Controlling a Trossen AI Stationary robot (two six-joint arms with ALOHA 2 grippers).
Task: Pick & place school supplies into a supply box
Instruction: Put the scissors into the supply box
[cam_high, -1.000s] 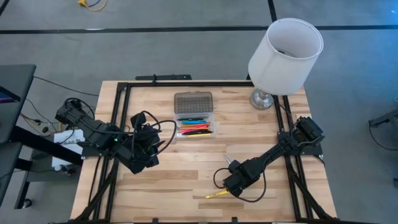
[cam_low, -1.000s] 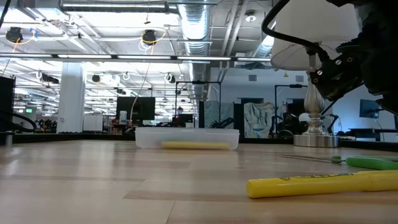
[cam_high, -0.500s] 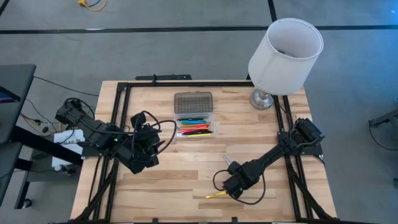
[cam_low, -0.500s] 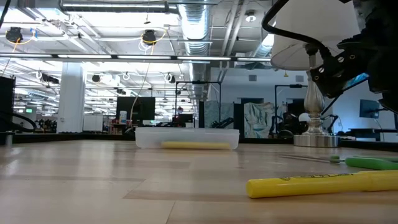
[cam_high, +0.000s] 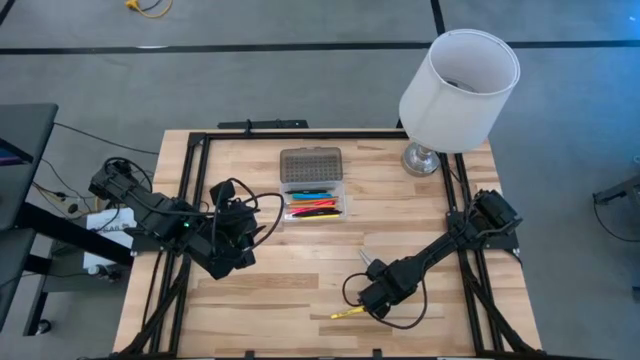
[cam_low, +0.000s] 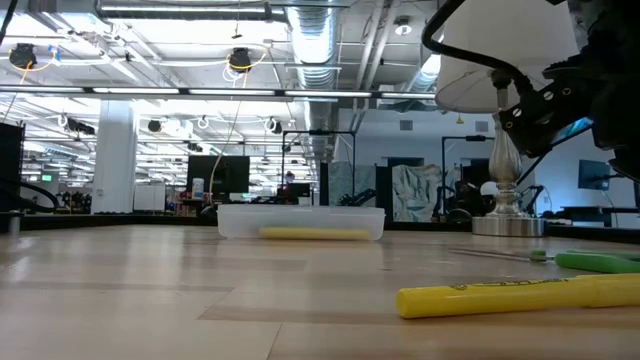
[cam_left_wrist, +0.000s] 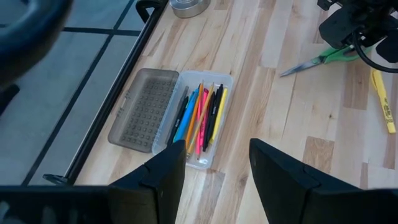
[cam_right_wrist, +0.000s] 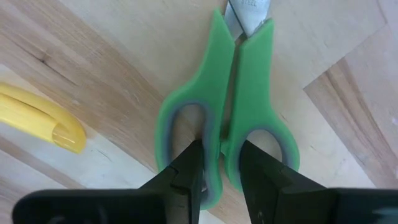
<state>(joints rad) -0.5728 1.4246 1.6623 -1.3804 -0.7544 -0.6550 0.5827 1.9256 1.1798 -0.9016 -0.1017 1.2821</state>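
The green-handled scissors (cam_right_wrist: 245, 74) lie flat on the wooden table near its front right, blades (cam_high: 366, 258) pointing to the far side. My right gripper (cam_right_wrist: 219, 155) points down over the handles, shut on them. A yellow highlighter (cam_high: 348, 313) lies just nearer the front edge. The supply box (cam_high: 315, 203) rests on its clear base at the table's far middle, with several coloured pens (cam_left_wrist: 200, 115) inside. Its grey dotted lid (cam_high: 310, 163) lies open on the far side. My left gripper (cam_left_wrist: 217, 168) hangs open above the table's left part, apart from everything. My right gripper comes from above, pointing down, with one fingertip (cam_right_wrist: 189, 168) in each finger loop. Between the two fingers it pinches the loops' inner bars (cam_right_wrist: 217, 134), where the two handles meet. The scissors lie flat on the table.
A white-shaded lamp (cam_high: 458, 85) stands on its metal foot (cam_high: 422, 158) at the far right corner. A black frame rail (cam_high: 300, 134) runs around the table's edges. Bare wood lies between the box and the scissors.
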